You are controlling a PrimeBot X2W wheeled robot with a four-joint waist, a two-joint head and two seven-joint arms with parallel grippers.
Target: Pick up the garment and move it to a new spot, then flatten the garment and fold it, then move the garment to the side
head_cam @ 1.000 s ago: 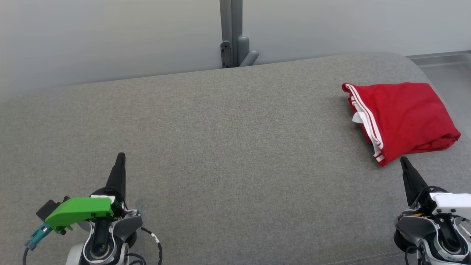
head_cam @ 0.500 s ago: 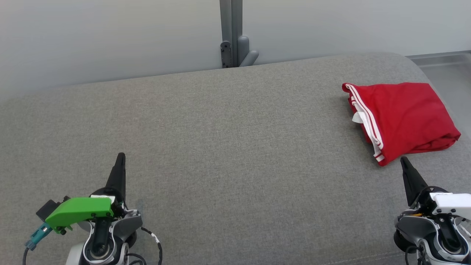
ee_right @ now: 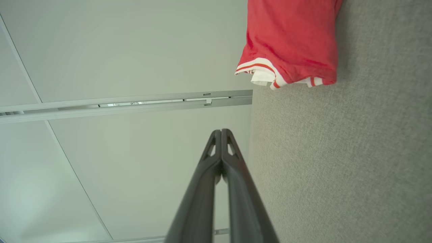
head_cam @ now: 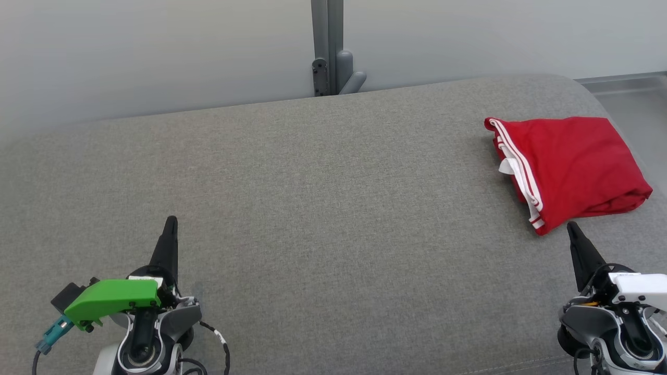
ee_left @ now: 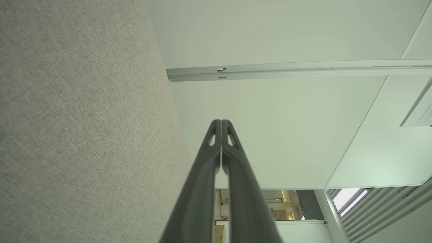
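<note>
The left gripper [head_cam: 170,221] and right gripper [head_cam: 571,226] are seen closed, empty; the folded red garment [head_cam: 573,161] is laid on the grey bench [head_cam: 323,198] near the latter.

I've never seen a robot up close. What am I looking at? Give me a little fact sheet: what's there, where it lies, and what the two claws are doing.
surface: grey woven fabric, wide and cushion-like
garment: red with white stripes at one edge, folded, lying flat on the robot's right
left claw: shut, holding nothing, near left
right claw: shut, holding nothing, close to the garment's near corner, not touching
background: pale wall with a grey post
stage: garment looks folded and set aside
</note>
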